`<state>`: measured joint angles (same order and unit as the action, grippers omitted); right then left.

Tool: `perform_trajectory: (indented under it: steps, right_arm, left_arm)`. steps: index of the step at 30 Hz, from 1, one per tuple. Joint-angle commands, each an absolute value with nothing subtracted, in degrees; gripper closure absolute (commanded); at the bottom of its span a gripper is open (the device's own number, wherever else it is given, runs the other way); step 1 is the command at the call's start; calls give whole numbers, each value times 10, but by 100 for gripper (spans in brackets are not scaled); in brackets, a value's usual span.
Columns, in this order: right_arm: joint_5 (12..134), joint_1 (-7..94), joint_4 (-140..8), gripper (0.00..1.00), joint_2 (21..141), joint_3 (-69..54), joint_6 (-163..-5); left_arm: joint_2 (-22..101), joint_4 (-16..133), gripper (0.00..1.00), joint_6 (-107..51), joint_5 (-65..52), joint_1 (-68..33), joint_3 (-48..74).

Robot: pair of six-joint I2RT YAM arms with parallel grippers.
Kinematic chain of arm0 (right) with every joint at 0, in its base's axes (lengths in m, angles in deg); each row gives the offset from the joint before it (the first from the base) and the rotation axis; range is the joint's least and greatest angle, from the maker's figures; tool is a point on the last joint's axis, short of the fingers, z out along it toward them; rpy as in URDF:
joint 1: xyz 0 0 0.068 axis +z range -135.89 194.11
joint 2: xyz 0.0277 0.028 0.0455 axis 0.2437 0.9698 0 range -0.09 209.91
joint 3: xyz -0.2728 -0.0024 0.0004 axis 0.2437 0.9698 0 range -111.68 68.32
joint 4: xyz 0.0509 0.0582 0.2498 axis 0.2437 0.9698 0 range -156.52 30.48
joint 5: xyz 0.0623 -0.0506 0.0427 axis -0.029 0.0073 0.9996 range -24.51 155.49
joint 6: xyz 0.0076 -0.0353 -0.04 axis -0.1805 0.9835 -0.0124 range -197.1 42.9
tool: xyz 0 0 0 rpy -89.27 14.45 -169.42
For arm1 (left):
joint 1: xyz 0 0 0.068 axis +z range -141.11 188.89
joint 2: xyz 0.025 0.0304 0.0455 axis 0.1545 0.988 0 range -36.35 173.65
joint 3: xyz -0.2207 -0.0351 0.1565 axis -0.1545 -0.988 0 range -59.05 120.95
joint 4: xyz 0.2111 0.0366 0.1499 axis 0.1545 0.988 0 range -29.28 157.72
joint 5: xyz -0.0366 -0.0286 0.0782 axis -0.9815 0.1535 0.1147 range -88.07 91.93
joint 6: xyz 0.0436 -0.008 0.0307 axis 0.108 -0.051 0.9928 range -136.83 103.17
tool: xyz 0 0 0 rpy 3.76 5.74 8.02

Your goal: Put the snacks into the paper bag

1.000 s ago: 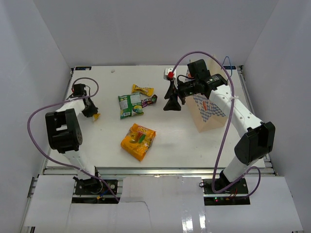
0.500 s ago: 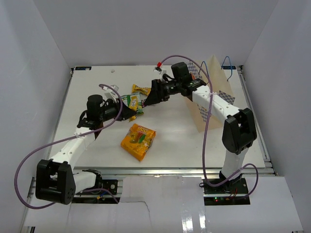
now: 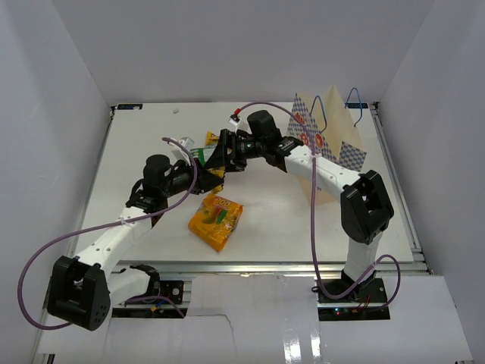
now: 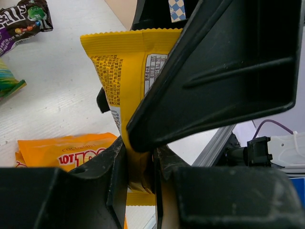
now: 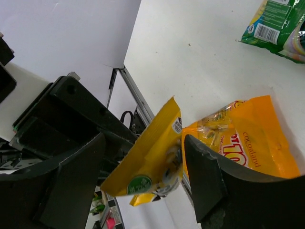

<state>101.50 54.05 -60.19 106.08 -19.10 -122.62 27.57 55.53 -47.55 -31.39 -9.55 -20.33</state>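
left tool [image 4: 139,160] clamped on yellow bar wrapper [image 4: 119,71]
we see right tool [image 5: 143,162] wide around it; orange pouch [image 3: 216,220] at 6 o'clock

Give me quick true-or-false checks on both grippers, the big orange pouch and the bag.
1. The left gripper is clamped on a yellow bar wrapper. True.
2. The right gripper is shut on that wrapper. False: it is open, with its jaws on either side of the wrapper.
3. The big orange pouch is inside the paper bag. False: it lies on the table.
4. The paper bag stands upright. True.
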Motion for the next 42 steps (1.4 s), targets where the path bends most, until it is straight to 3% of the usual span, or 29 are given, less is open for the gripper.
perform_trajectory:
  steps: [1,6,12,16,18,21,23,24,30,42]
  right_arm:
    - [977,552,-619,28,1048,-190,-1250]
    - [971,551,-620,39,1037,-176,-1246]
    - [992,551,-633,77,1020,-157,-1239]
    - [1013,550,-655,89,1011,-157,-1215]
    - [1020,550,-658,90,1005,-178,-1172]
    - [1022,542,-656,92,994,-220,-1069]
    - [1034,532,-655,92,985,-240,-990]
    - [1042,518,-655,92,983,-254,-965]
    - [1181,437,-643,88,963,-311,-842]
    - [1097,267,-549,84,890,-431,-720]
  left_arm:
    - [246,539,78,-481,-300,-101,-212]
    - [227,540,72,-484,-290,-102,-219]
    - [207,543,57,-493,-256,-103,-235]
    - [187,543,46,-493,-249,-103,-241]
    - [167,533,29,-494,-253,-103,-248]
    - [136,529,14,-492,-260,-103,-249]
    - [119,535,12,-489,-267,-103,-244]
    - [111,539,2,-489,-267,-103,-243]
    - [70,604,2,-471,-249,-103,-221]
    - [116,690,2,-464,-154,-102,-213]
